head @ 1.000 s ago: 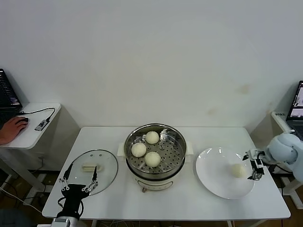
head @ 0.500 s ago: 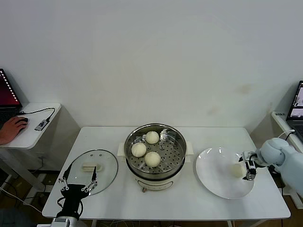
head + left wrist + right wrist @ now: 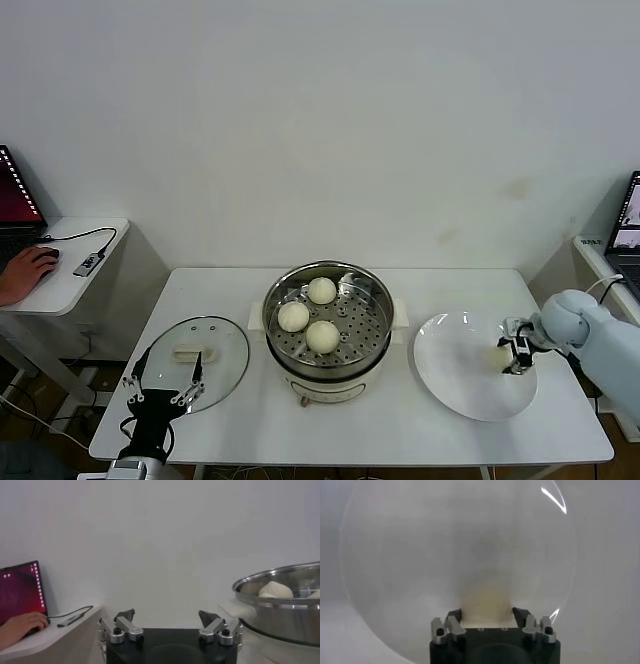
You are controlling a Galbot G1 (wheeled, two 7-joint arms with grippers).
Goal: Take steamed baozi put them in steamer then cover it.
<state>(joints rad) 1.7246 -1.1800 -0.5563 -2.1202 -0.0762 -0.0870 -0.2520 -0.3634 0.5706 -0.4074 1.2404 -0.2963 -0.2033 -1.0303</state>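
Your right gripper [image 3: 510,356] is closing on the last baozi [image 3: 497,355], which is sitting on the white plate [image 3: 450,375] right of the steamer [image 3: 328,320]. The right wrist view is showing the fingers [image 3: 454,616] closing in on the bun's [image 3: 487,602] sides. Three buns [image 3: 322,335] are lying inside the steamer. Left of it, your left gripper [image 3: 166,375] is hanging spread wide and empty over the glass lid [image 3: 228,350].

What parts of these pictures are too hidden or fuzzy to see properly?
- Last baozi on the white plate: head view, the right pincer covers most of it.
- The same baozi: right wrist view, just a blurry cream patch between the pincer's fingers.
- Steamer: left wrist view, cut off by the edge.
- Steamer's base: head view, mostly hidden under the pot.
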